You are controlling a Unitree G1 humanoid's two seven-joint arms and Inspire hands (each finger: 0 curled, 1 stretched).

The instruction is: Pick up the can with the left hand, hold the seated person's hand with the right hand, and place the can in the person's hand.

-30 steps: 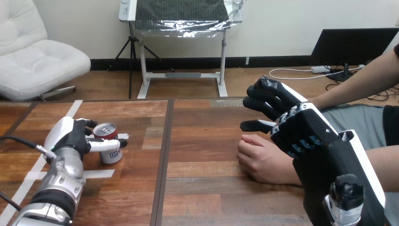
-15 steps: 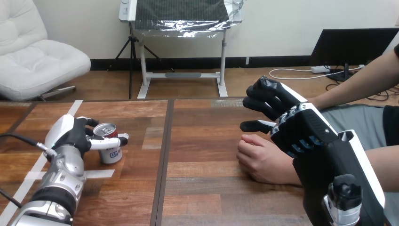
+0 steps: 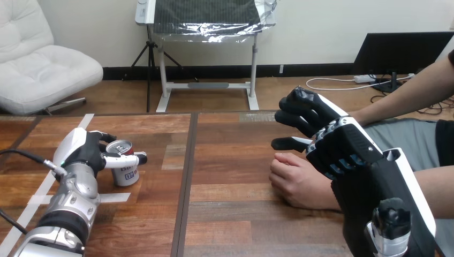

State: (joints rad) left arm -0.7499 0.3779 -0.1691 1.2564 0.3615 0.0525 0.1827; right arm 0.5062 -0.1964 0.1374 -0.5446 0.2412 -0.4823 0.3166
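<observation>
A small white and red can (image 3: 126,170) stands upright on the wooden table (image 3: 230,209) at the left. My left hand (image 3: 80,152) is at the can: its thumb lies straight across the can's front and its fingers reach behind it, so the can stands between them. The person's hand (image 3: 300,181) rests on the table at the right, loosely curled. My right hand (image 3: 342,147) hovers over it, open, fingers loosely bent, thumb pointing up. I cannot tell whether it touches the person's hand.
White tape strips (image 3: 40,198) run along the table at the far left under my left arm. A dark seam (image 3: 184,203) divides the tabletop. The person's forearm (image 3: 439,190) lies along the right edge.
My left hand has shifted slightly up and right at the can, its thumb now higher on the can's front. The can stays put. My right hand has barely moved.
</observation>
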